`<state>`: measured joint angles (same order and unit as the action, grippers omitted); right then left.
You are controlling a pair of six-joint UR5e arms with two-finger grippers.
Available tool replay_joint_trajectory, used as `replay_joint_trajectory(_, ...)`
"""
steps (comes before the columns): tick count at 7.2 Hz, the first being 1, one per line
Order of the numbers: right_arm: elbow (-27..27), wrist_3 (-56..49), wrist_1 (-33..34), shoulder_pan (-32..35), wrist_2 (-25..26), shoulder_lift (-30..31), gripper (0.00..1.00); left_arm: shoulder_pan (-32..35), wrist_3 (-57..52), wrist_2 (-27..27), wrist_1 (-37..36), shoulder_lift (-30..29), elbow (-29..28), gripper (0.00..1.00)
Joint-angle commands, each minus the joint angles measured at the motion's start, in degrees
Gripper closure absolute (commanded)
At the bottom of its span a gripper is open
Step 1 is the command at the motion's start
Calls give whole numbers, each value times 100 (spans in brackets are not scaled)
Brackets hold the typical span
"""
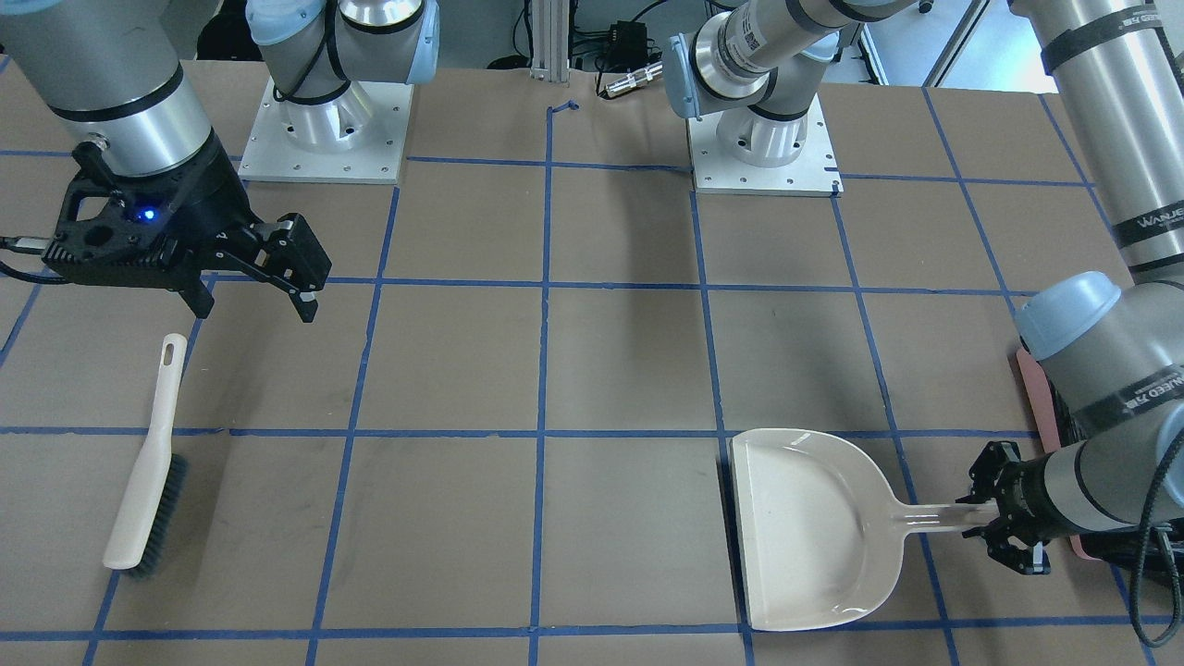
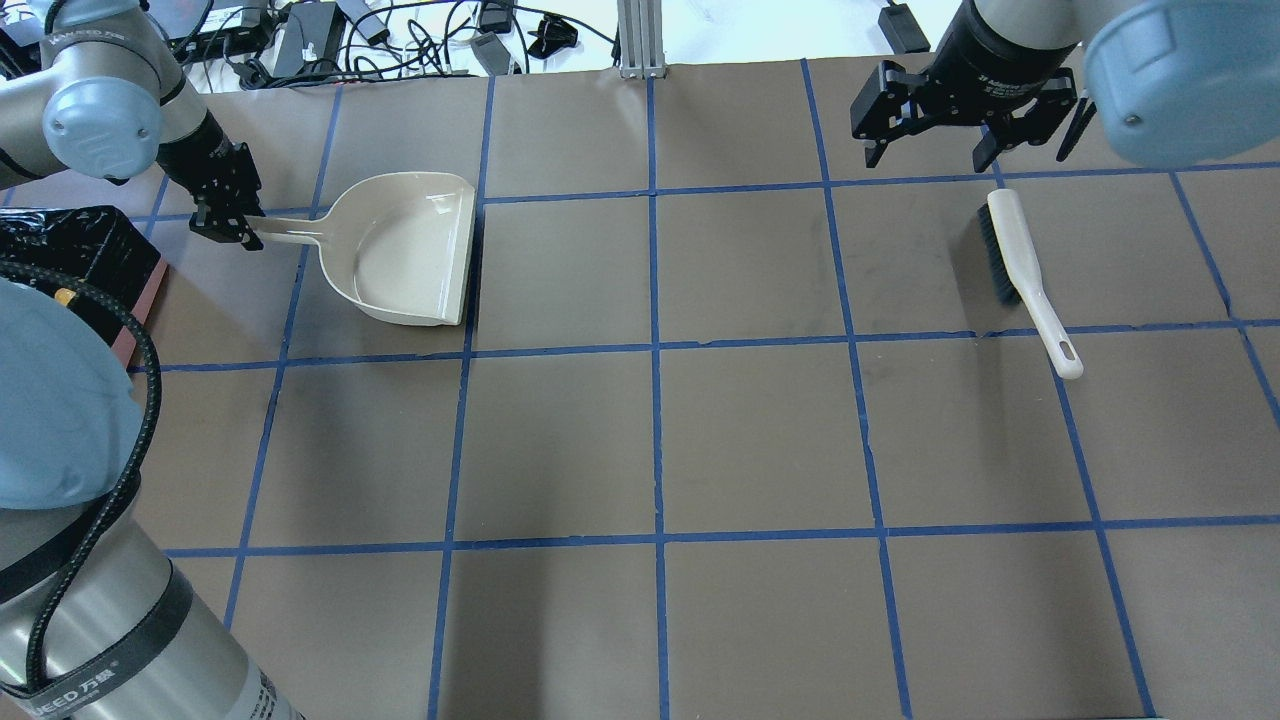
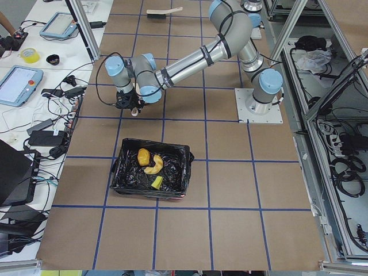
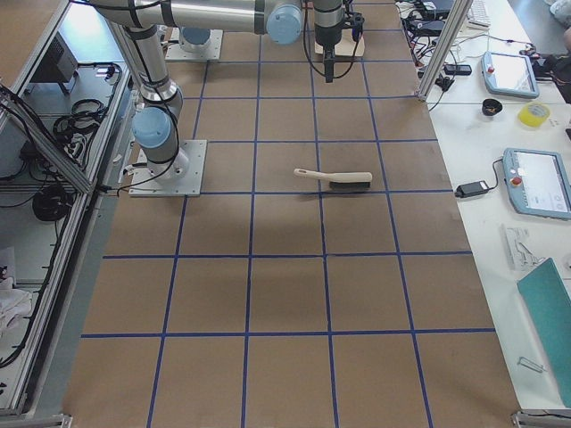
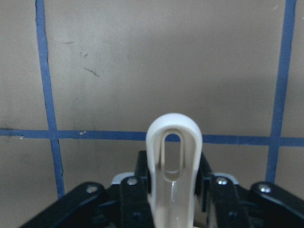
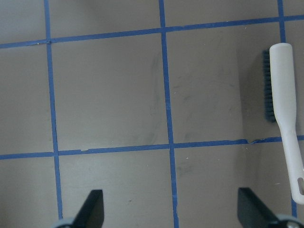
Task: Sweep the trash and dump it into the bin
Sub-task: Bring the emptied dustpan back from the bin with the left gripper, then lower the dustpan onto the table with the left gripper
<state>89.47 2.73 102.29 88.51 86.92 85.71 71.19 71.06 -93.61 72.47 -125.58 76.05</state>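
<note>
Left gripper (image 1: 980, 507) pinches handle tip of dustpan (image 1: 814, 527); pan is held above table. Right gripper (image 1: 254, 301) spread wide, gripping nothing, hovers near brush (image 1: 148, 472) lying flat. You find trash (image 3: 154, 166), three pieces, inside bin (image 3: 121, 178), close behind left gripper.

tablet (image 4: 510, 73) | yellow tape roll (image 4: 535, 113) near | brown table (image 2: 760, 430), blue grid
</note>
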Motion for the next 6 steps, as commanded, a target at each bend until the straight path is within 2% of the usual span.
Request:
replay_joint_trajectory(1,9,0,2,0,-8,-1,0,131,22,-78,-198,51,120,100)
replay_joint_trajectory(6,18,0,2,0,18,-63,0,167,-57,-87,-602,139,515,100)
